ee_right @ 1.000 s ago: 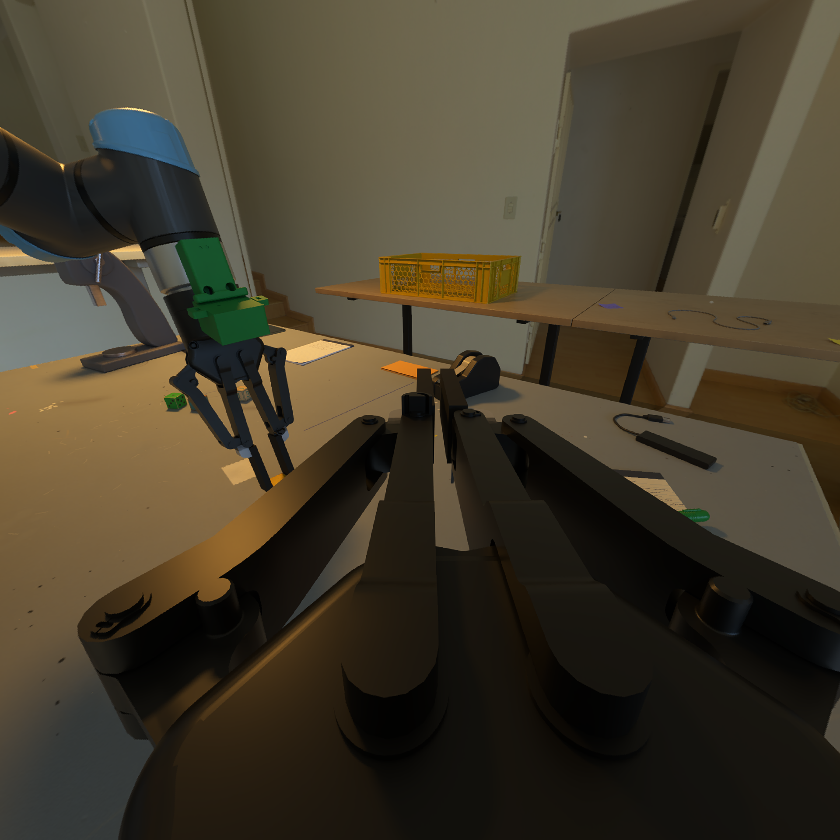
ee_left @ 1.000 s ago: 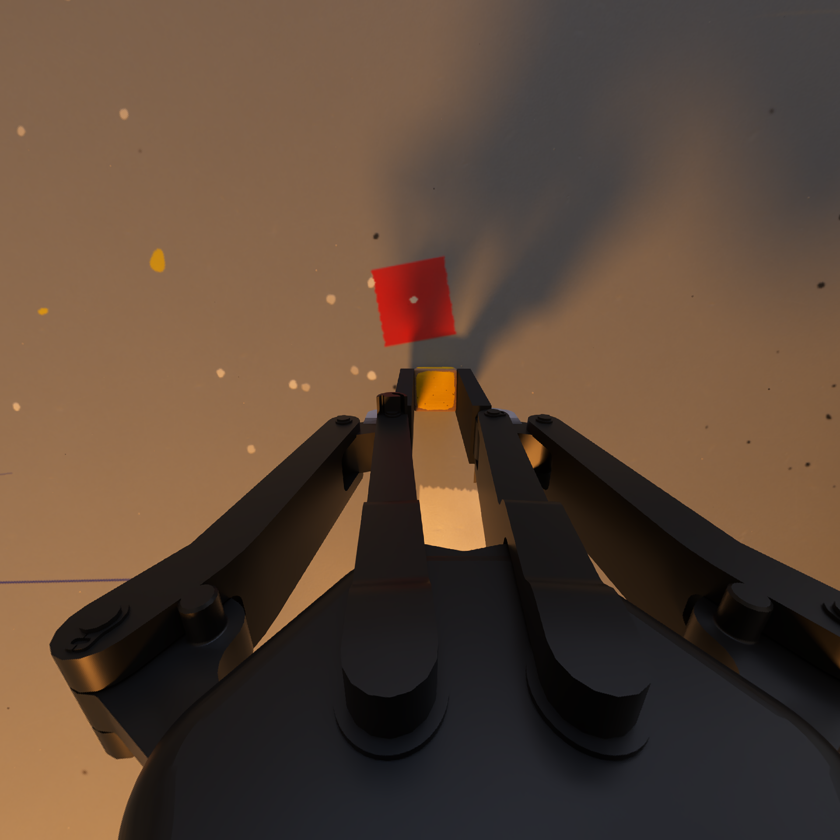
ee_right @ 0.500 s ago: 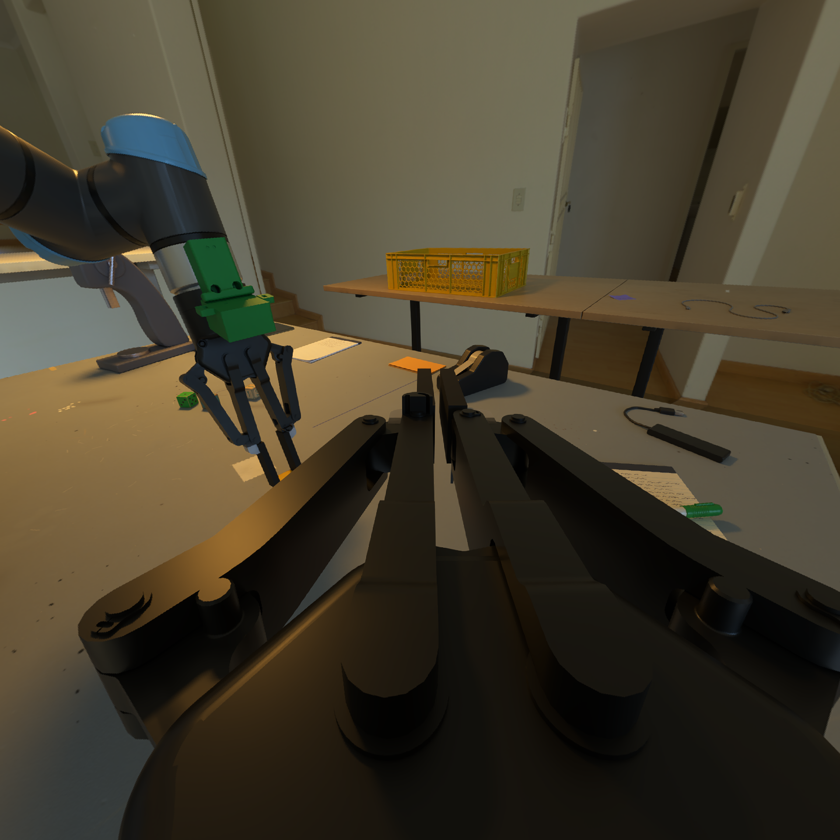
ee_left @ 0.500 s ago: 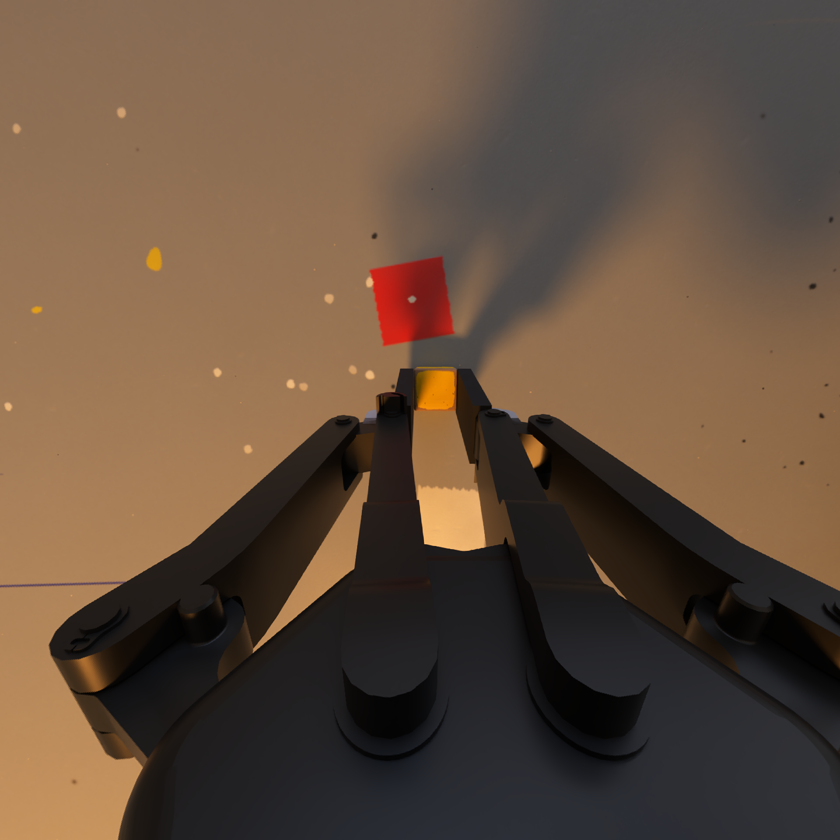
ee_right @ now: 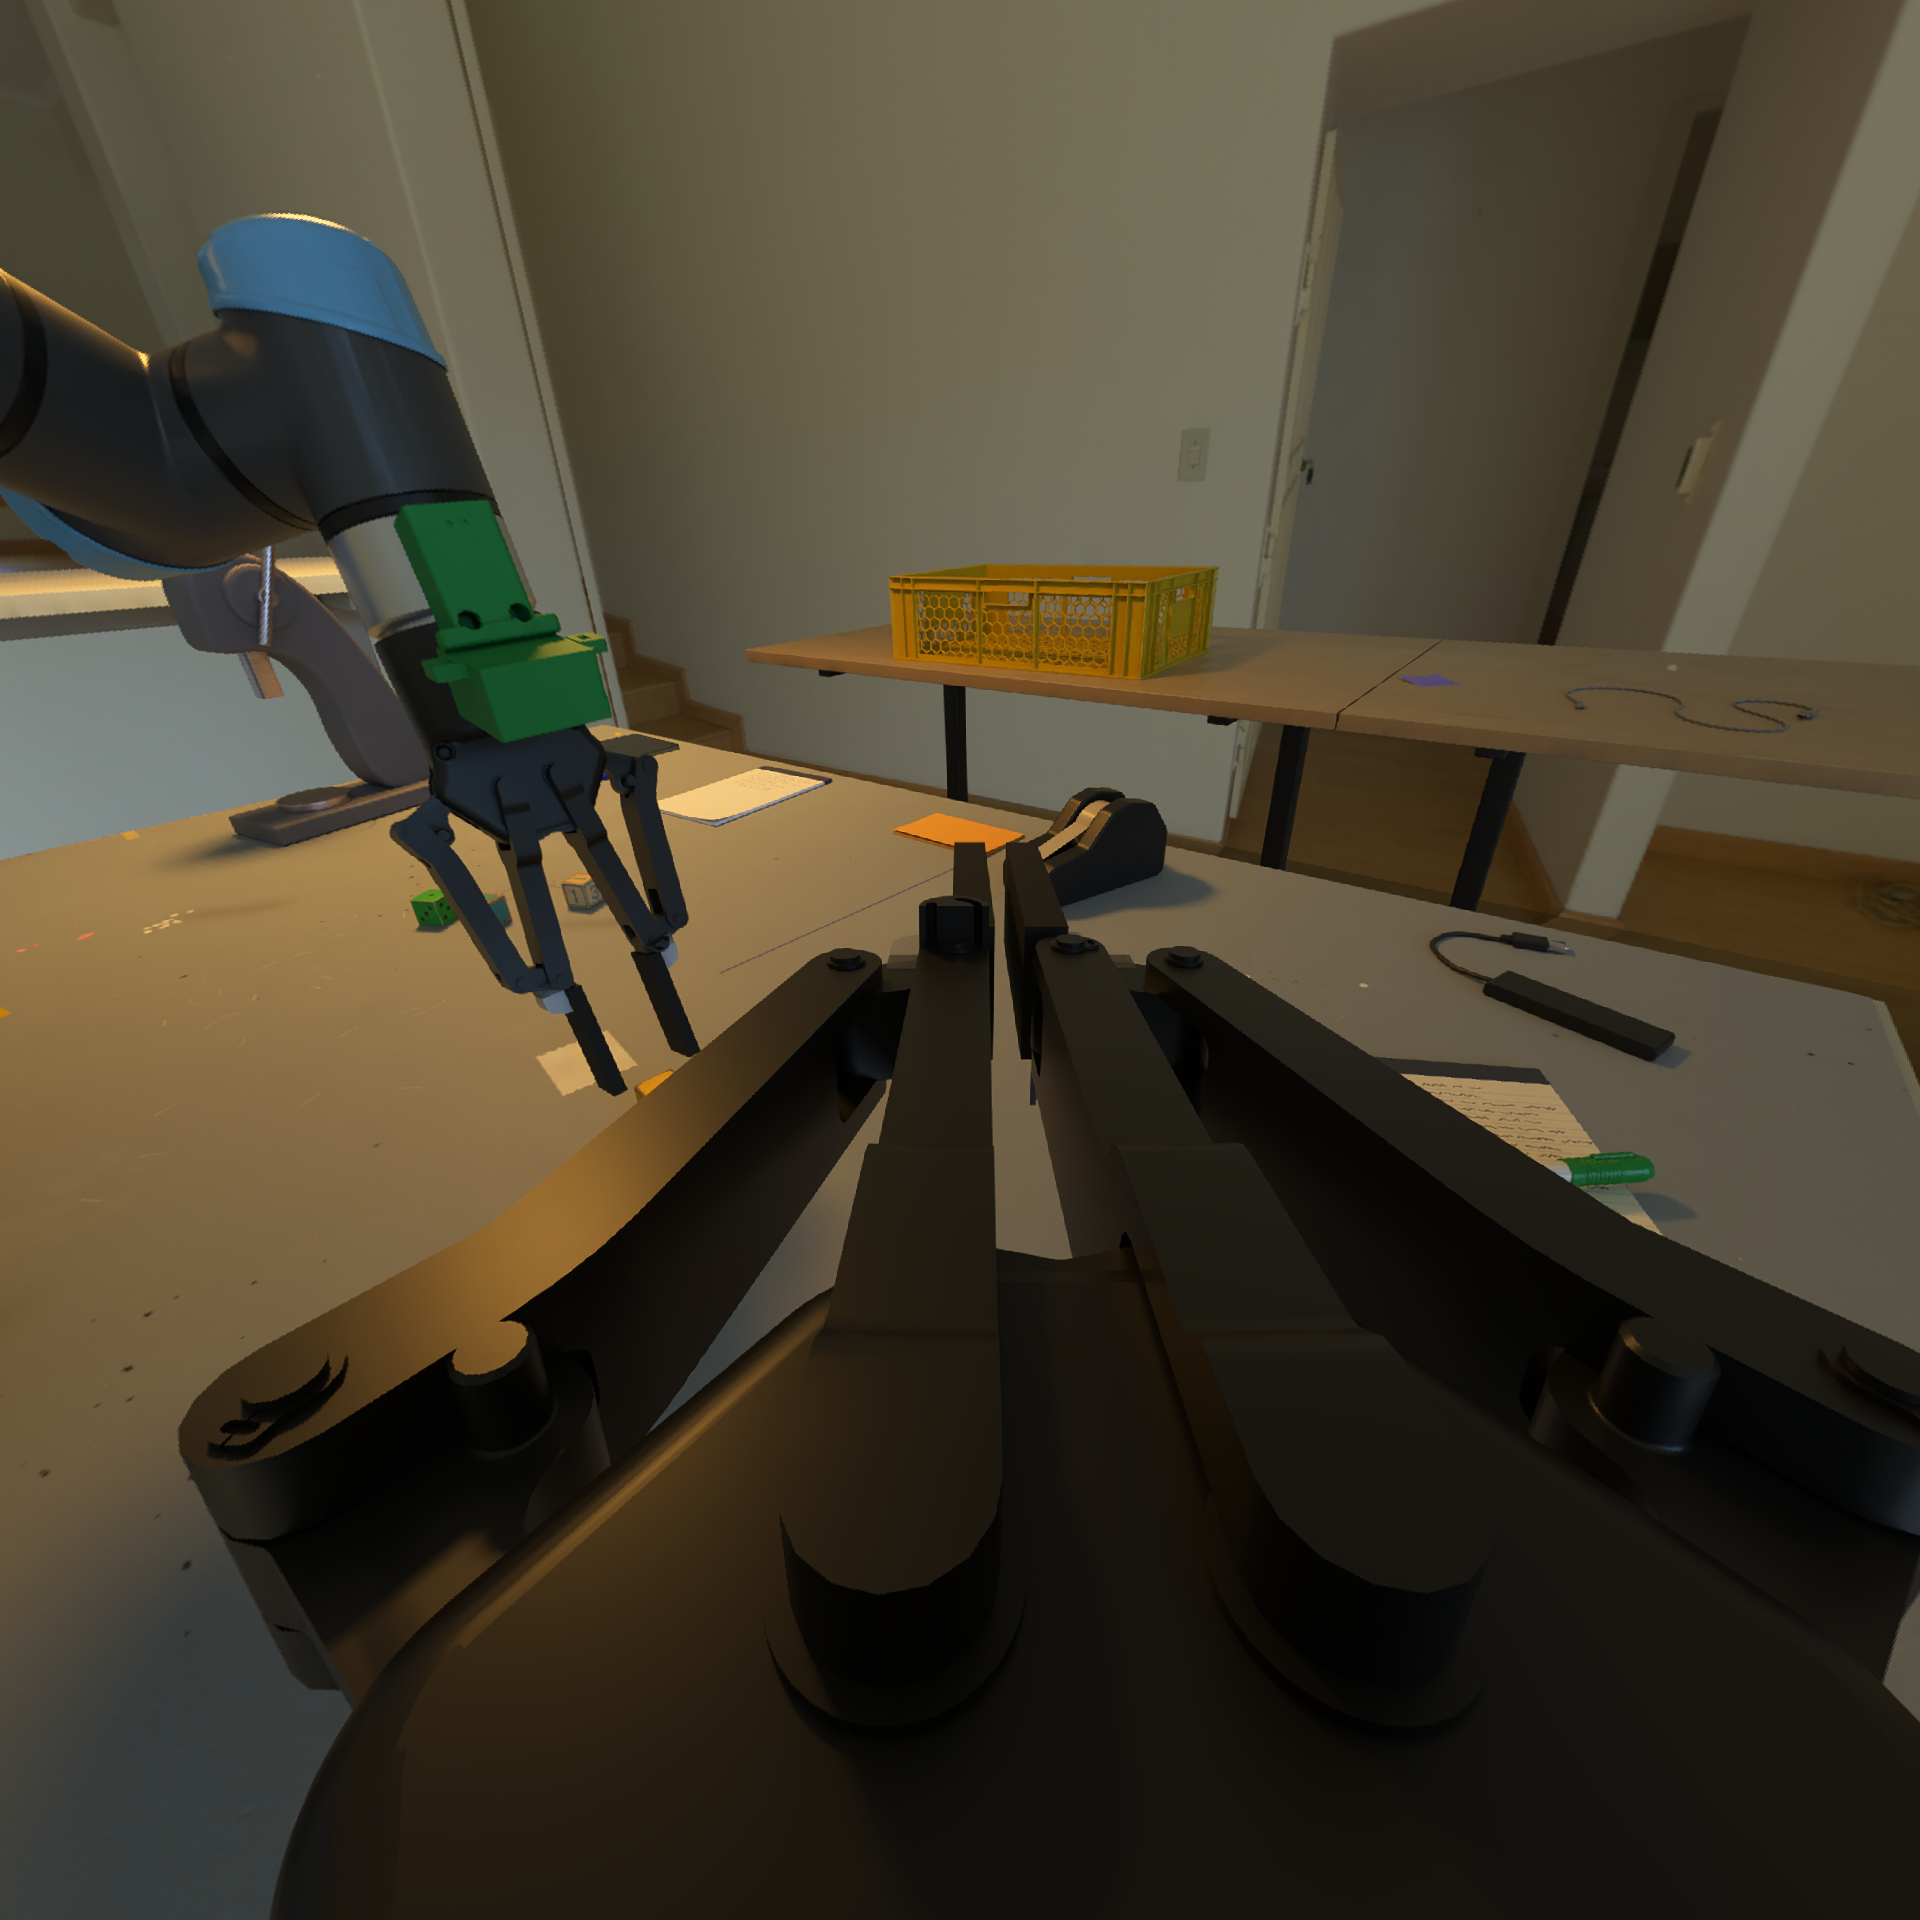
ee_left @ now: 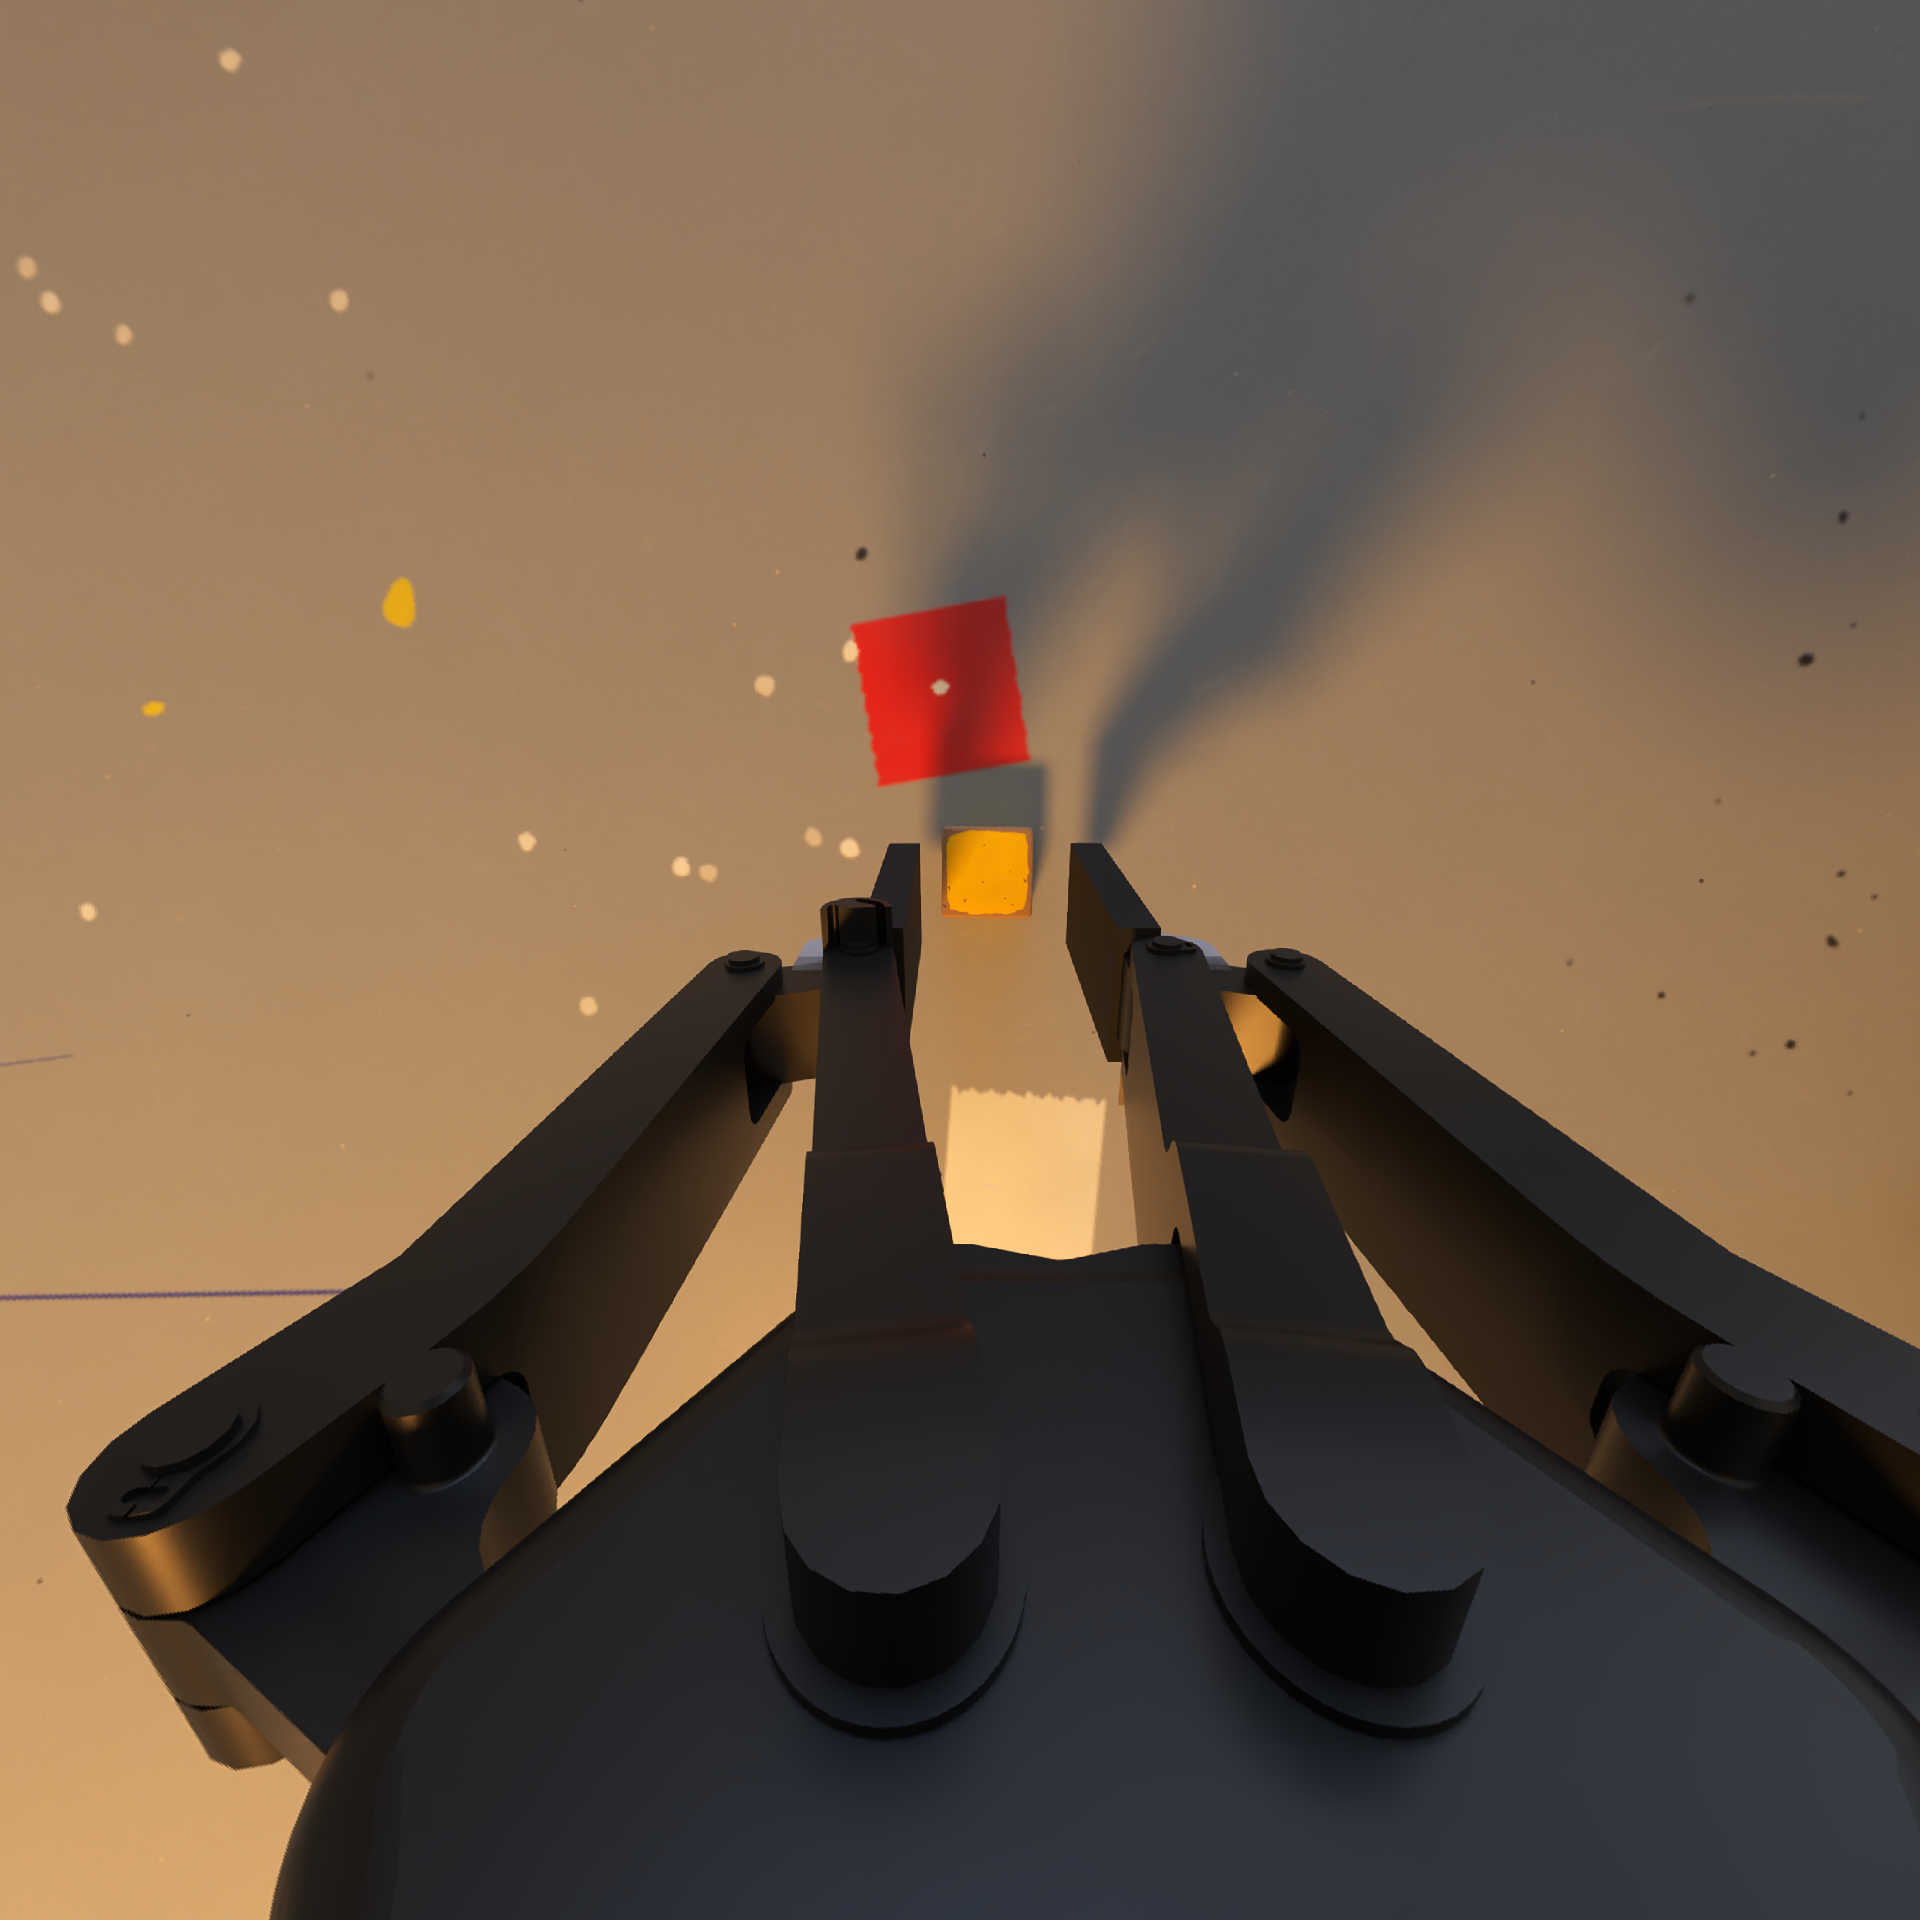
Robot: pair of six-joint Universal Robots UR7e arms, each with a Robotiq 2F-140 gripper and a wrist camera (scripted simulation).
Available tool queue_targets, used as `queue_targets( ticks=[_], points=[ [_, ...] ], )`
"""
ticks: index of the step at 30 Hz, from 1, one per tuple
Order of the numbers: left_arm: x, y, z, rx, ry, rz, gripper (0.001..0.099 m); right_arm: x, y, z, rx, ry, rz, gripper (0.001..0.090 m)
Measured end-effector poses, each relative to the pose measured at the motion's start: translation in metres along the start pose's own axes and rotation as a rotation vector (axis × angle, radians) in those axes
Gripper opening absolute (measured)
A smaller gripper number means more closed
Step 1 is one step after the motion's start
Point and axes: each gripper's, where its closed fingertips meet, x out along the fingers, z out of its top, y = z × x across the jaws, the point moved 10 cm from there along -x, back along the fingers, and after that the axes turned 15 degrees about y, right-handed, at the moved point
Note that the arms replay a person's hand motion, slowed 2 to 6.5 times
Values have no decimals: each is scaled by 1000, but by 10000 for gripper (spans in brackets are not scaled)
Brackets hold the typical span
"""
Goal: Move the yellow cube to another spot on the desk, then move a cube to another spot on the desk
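Note:
The yellow cube (ee_left: 986,871) sits on the desk between the fingertips of my left gripper (ee_left: 992,867), which is open with a gap on each side of the cube. A flat red square (ee_left: 940,689) lies on the desk just beyond it. In the right wrist view the left gripper (ee_right: 649,1065) points down at the desk, and only a sliver of the yellow cube (ee_right: 655,1084) shows at its tips. My right gripper (ee_right: 994,857) is shut and empty, held above the desk. A green cube (ee_right: 433,907) and a pale block (ee_right: 582,891) lie farther back.
A black tape dispenser (ee_right: 1101,842) and an orange note (ee_right: 956,831) lie ahead of the right gripper. A black cabled device (ee_right: 1579,1013), a paper sheet with a green marker (ee_right: 1605,1169) lie right. A yellow crate (ee_right: 1049,618) stands on another table behind.
My left gripper has opened and let go of the yellow cube, which now stands free between the fingers. The right wrist view has shifted slightly; its gripper stays shut.

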Motion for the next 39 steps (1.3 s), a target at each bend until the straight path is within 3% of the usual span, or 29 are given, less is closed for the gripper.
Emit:
queue_targets(
  ticks=[10, 20, 29, 39],
  points=[
    [-44, -5, -18, -36, -46, 93, 383, -3, 1, 0, -2, -8, 7, 53],
    [-105, -13, -64, -134, -130, 234, 382, -5, 0, -1, -1, -8, 3, 54],
    [-143, -15, -132, -319, -128, 374, 382, -7, -1, -2, 8, -11, 5, 54],
    [-148, -14, -223, -633, -35, 397, 381, -11, -4, -3, 19, -29, 4, 55]
  ],
)
